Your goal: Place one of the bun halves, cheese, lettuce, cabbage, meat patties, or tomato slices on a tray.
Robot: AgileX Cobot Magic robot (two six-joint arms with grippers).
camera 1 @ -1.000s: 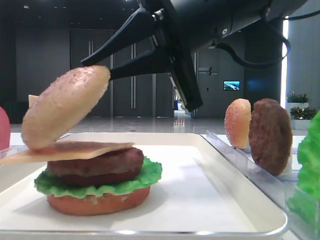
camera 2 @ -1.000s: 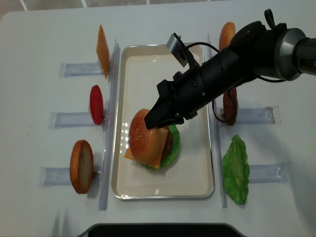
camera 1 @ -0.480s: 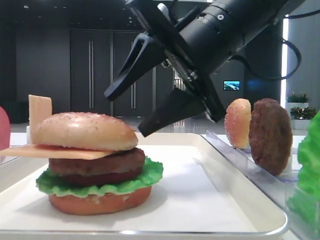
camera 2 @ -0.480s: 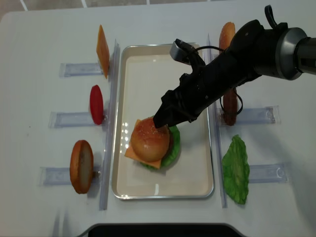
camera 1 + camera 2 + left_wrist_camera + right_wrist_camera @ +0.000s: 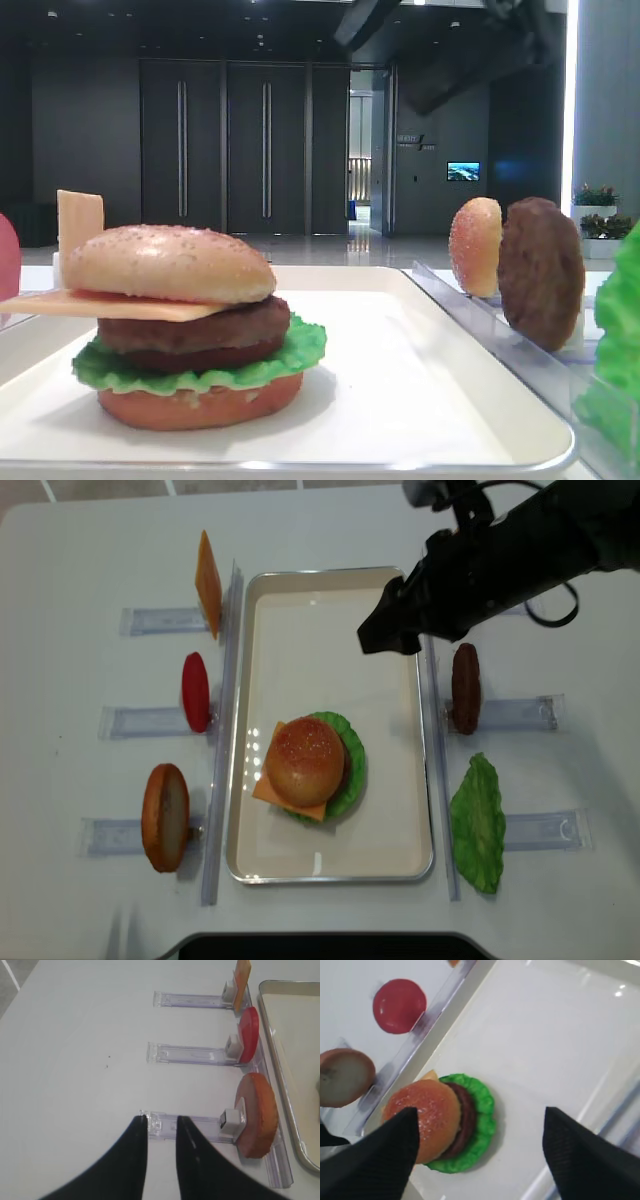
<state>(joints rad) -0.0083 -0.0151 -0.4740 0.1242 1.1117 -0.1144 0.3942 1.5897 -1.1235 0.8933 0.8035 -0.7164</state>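
A sesame bun top point(image 5: 303, 760) lies flat on a stacked burger in the white tray point(image 5: 330, 630). Under the dome point(image 5: 170, 262) come a cheese slice point(image 5: 90, 305), a meat patty point(image 5: 200, 335), lettuce point(image 5: 300, 352) and a reddish bun bottom point(image 5: 200, 405). My right gripper point(image 5: 375, 640) hangs open above the tray's far right part, apart from the burger and holding nothing. In its wrist view the fingers point(image 5: 380, 1160) frame the burger point(image 5: 427, 1112) far below. My left gripper point(image 5: 161, 1118) is shut and empty off to the left of the tray.
Clear racks flank the tray. On the left stand a cheese slice point(image 5: 207, 583), a tomato slice point(image 5: 196, 691) and a bun half point(image 5: 165, 817). On the right stand a patty point(image 5: 465, 688), a lettuce leaf point(image 5: 478, 823) and another bun half point(image 5: 475, 246).
The right gripper opened and let go of the bun top, which settled flat on the cheese. The arm then rose and drew back toward the tray's far right corner.
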